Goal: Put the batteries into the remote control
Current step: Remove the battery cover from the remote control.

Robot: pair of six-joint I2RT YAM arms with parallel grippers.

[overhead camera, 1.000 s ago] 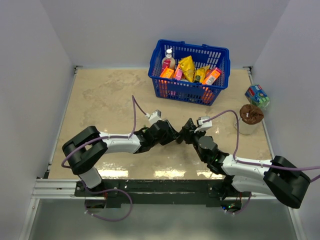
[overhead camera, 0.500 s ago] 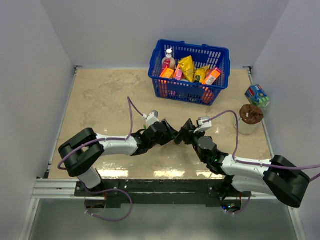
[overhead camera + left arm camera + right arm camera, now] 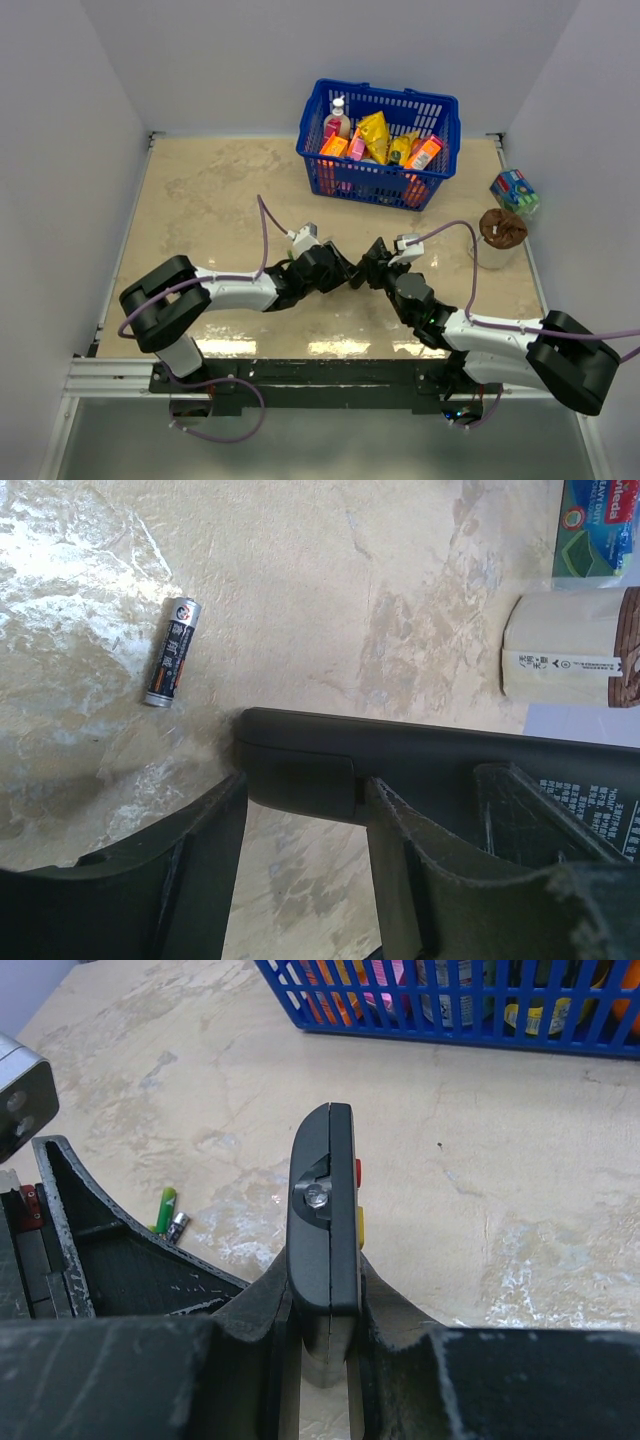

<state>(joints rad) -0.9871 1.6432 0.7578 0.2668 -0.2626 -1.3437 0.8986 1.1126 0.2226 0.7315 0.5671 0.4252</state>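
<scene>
The right claw (image 3: 325, 1310) is clamped on the remote control (image 3: 325, 1210) and holds it on its edge, well above the bench (image 3: 520, 1160). The fingers press on the two broad flat faces. I judge that this is the good place to hold it: the remote is a light, stiff plastic bar, but its skin is smooth, so it may slide or turn if it is pinched only near one end.

The left claw (image 3: 305, 810) stands apart, with one finger on each side of the gap, and the end of the remote lies across the fingertips. I cannot tell if they touch it.

The remote is slim and black. It has a small clear bulb on its end face and one red and one yellow button on the side. A seam near its end may be the battery cover; I cannot tell if it is open.

One battery (image 3: 172, 652) lies flat on the bench a little beyond the left claw, apart from the remote. It is a tiny cylinder with a metal cap, and from the left wrist it looks black. It is hard, round and likely to roll, so it is best taken across its middle.

Further away stands the blue basket (image 3: 400, 1010).
</scene>
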